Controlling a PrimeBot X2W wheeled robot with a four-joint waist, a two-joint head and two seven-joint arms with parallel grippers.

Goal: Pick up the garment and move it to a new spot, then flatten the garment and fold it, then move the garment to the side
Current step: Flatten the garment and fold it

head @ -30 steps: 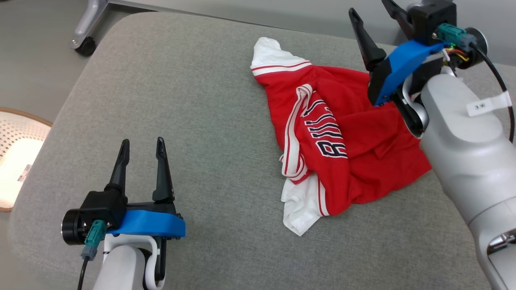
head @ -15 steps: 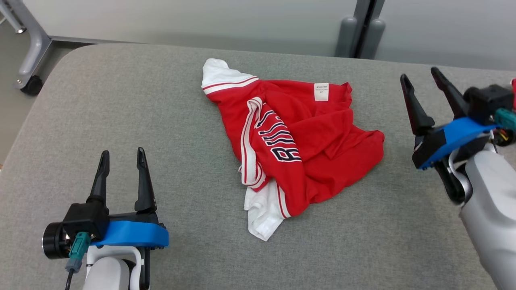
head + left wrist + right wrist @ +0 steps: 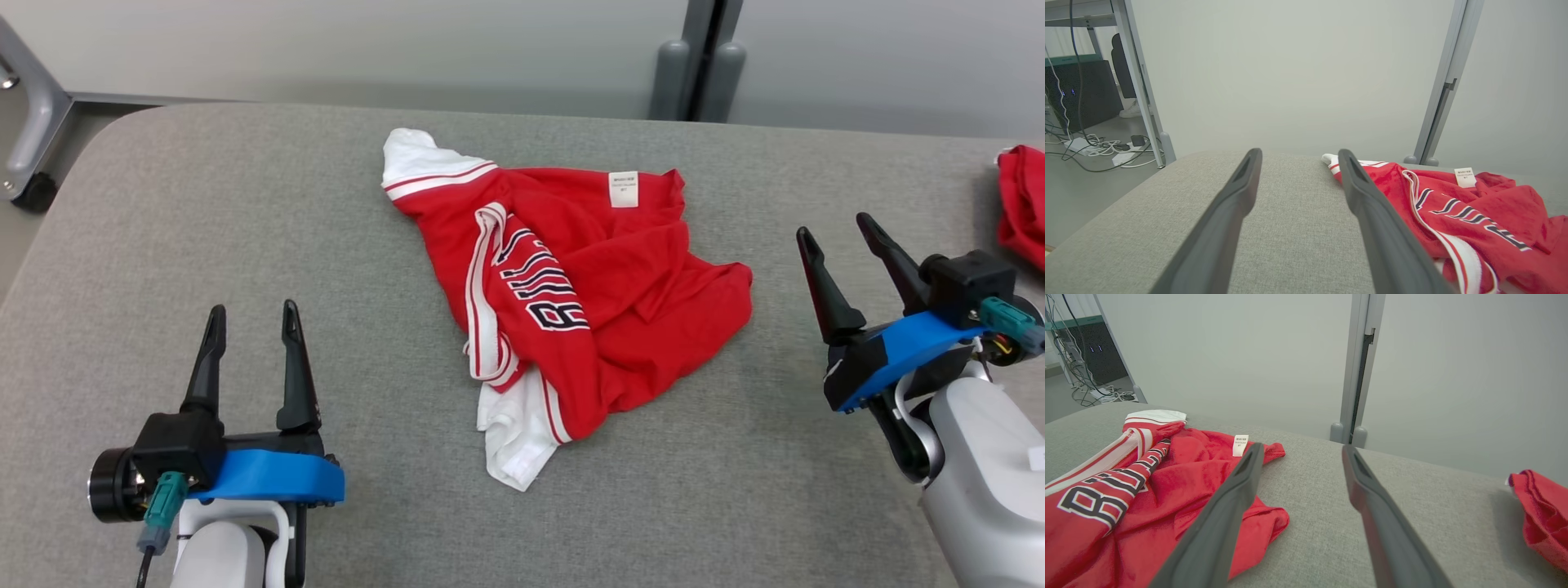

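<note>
Grey fabric covers the padded desk (image 3: 245, 245) in front of me, with a pale wall and a grey post (image 3: 694, 73) behind it. A red shirt (image 3: 620, 310) with white trim lies crumpled near the middle of the desk, touching neither arm. My left tool (image 3: 252, 308) is at the near left, well apart from the shirt, its two dark fingers spread and holding nothing. My right tool (image 3: 833, 225) is near the shirt's right edge, likewise spread and empty. I judge both are held clear so the whole heap can be read before the next grasp. Dark lettering on the shirt runs into a fold, so I cannot read the word. A small white label (image 3: 624, 189) faces up, its print too small to make out. Sleeves and hem are hard to tell apart in the bunching. Another red cloth (image 3: 1024, 204) is cut off at the right edge of the head view.
</note>
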